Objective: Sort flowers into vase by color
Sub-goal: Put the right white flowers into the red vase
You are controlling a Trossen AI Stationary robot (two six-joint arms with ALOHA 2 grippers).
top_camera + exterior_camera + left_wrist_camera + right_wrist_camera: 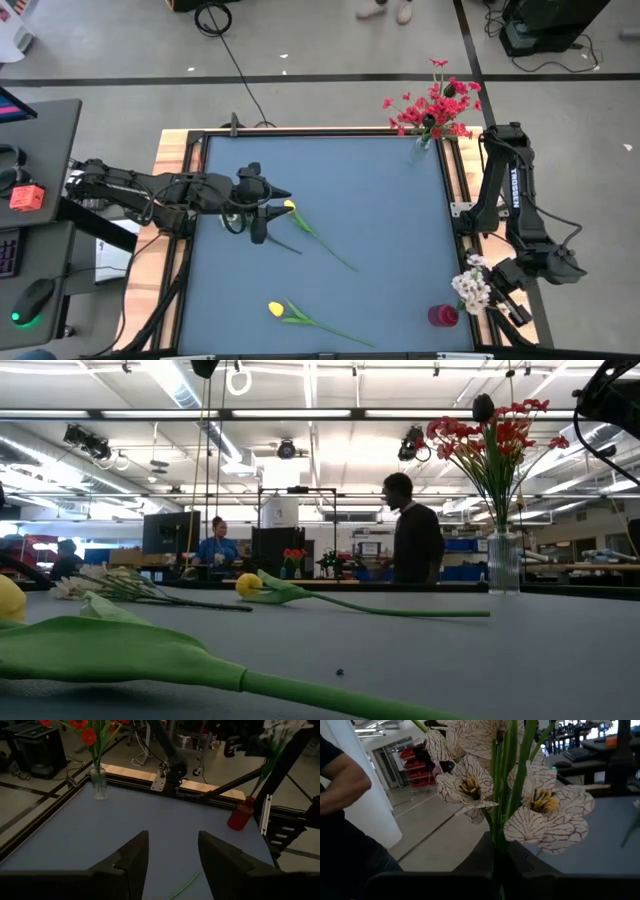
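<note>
The left hand (268, 212) hangs over the blue desk (380, 200) with its two fingers (131, 857) apart and nothing between them. Just beside it lies a yellow tulip (289, 206) with a long green stem. A second yellow tulip (276, 309) lies flat near the front edge of the desk. The right hand (492, 290) is at the right side of the desk, clamped on the stems of the white flowers (472, 287), which have thin dark lines and yellow middles. They are right by a small red vase (443, 316). The red flowers (432, 104) stand upright in a clear vase (424, 143) at the far right corner.
</note>
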